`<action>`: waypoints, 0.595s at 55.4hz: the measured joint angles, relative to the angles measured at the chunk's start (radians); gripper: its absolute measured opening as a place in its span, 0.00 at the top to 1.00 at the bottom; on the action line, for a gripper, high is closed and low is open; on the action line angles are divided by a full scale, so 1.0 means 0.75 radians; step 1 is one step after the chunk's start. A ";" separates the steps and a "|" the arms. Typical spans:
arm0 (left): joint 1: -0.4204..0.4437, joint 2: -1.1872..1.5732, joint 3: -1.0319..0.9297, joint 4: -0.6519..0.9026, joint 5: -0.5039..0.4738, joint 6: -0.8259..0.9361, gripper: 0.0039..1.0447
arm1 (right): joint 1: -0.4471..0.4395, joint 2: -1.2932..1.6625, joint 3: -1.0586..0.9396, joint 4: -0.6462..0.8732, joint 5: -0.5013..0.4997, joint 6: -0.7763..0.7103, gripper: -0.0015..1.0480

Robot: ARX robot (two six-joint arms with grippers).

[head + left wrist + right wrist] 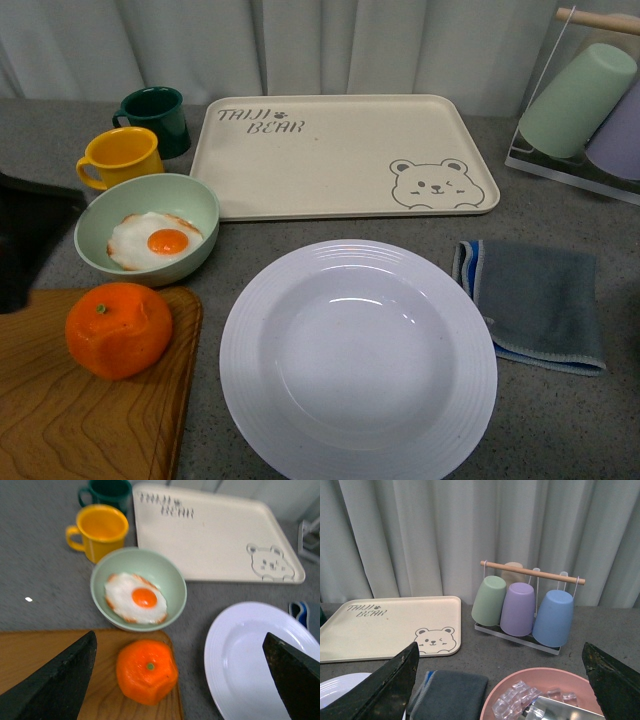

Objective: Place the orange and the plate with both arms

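The orange (118,329) sits on a wooden board (80,420) at the front left, green stem dot up. It also shows in the left wrist view (147,671), between my left gripper's (182,680) wide-open jaws and nearer the left one. The big white ridged plate (358,362) lies in front of the beige bear tray (340,155); its edge shows in the left wrist view (235,660) and in a corner of the right wrist view (340,685). A dark part of my left arm (25,240) shows at the left edge. My right gripper (500,685) is open and empty, above the table's right side.
A pale green bowl with a fried egg (150,232), a yellow mug (122,156) and a dark green mug (156,118) stand behind the board. A grey cloth (535,300) lies right of the plate. A cup rack (525,605) and a pink bowl of ice cubes (540,695) are on the right.
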 joint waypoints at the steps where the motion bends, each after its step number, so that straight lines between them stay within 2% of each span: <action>1: 0.003 0.055 0.015 0.001 0.014 -0.006 0.06 | 0.000 0.000 0.000 0.000 0.000 0.000 0.09; 11: 0.033 0.366 0.120 -0.053 0.060 -0.007 0.06 | 0.000 0.000 0.000 0.000 -0.001 0.000 0.09; 25: 0.040 0.524 0.200 -0.072 0.134 -0.007 0.06 | 0.000 0.000 0.000 0.000 0.000 0.000 0.09; 33: 0.043 0.632 0.235 -0.033 0.113 -0.004 0.08 | 0.000 0.000 0.000 0.000 0.000 0.000 0.09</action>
